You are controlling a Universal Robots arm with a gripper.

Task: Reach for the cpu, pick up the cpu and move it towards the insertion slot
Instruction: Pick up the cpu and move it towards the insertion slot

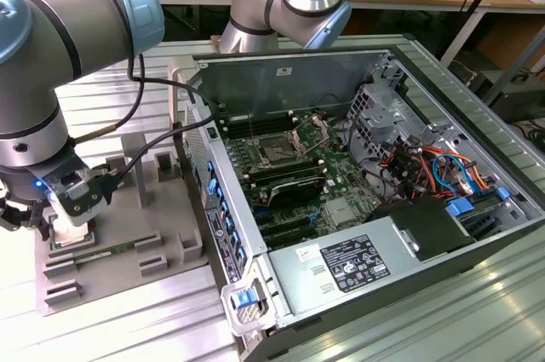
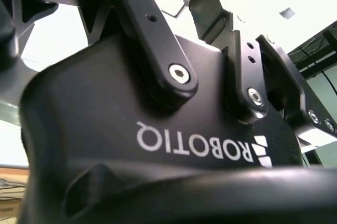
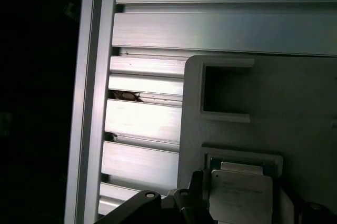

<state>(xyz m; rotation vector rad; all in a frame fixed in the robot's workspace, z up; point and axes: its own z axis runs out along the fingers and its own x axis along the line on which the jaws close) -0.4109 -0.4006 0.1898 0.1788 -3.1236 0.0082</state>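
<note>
Gripper: low at the exterior view's lower left, under the grey-and-blue arm, directly over a grey moulded fixture tray. Open or closed: partly open. In the second wrist view its black body and linkage bars are seen close up.

Cpu: in the first wrist view, a small flat square chip. It has a pale silver metal top with faint marks and a lighter stepped rim on one edge. It sits level in a shallow framed recess of the tray, with a thin dark border around it. Black gripper parts stand close on two opposite sides. Whether they touch the chip cannot be told.

The same tray has a square walled pocket near the cpu's recess. The tray rests on a ribbed aluminium table.

Further out, exterior view: a long green memory stick stands on edge in slotted holders on the tray, just beside the gripper.

An open computer case fills the centre and right. The insertion slot, a dark square socket, sits mid-frame on the board. Its shiny bracket is tilted up beside it. The slot is well apart from the gripper and the cpu.
</note>
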